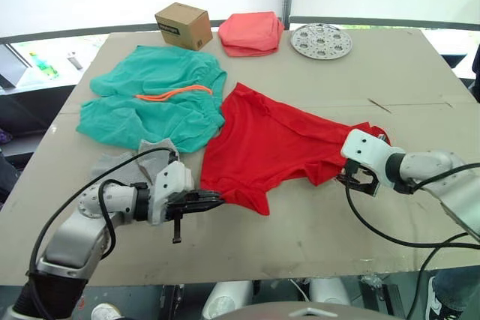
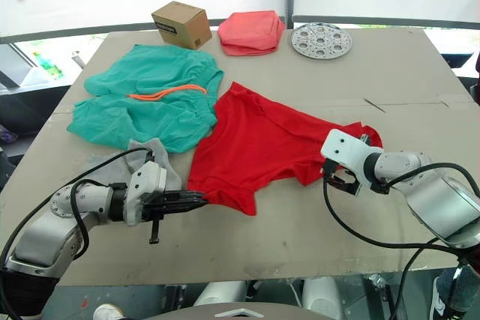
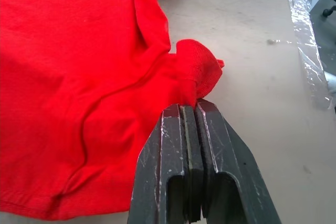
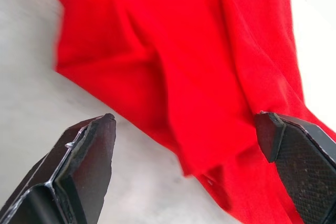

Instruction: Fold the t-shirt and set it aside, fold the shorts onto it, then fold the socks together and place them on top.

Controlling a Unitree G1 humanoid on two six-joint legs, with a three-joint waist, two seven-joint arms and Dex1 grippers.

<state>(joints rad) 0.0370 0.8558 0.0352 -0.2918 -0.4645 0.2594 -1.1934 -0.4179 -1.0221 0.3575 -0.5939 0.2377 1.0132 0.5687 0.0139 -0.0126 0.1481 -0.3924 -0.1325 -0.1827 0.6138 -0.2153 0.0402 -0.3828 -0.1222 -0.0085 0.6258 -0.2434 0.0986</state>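
The red t-shirt [image 1: 274, 144] lies spread and rumpled on the middle of the tabletop [image 1: 405, 73], reaching towards the near edge. The left gripper [image 1: 214, 200] sits at the shirt's near-left corner, its two black fingers [image 3: 181, 145] pressed together on a small bunched fold of the red fabric. The right gripper [image 1: 360, 179] is at the shirt's right end, its fingers [image 4: 92, 148] spread wide with the red cloth lying between them, not clamped.

The teal-green shorts [image 1: 154, 103] lie flat towards the left edge, just beside the t-shirt, with the orange drawstring [image 1: 172, 94] across the waist. The grey socks [image 1: 146, 157] lie at the near side of the shorts, touching them, partly behind the left arm.

Along the far edge stand a small cardboard box [image 1: 183, 25], a folded salmon-pink cloth [image 1: 251, 33] and a round perforated metal disc [image 1: 321, 40], side by side.
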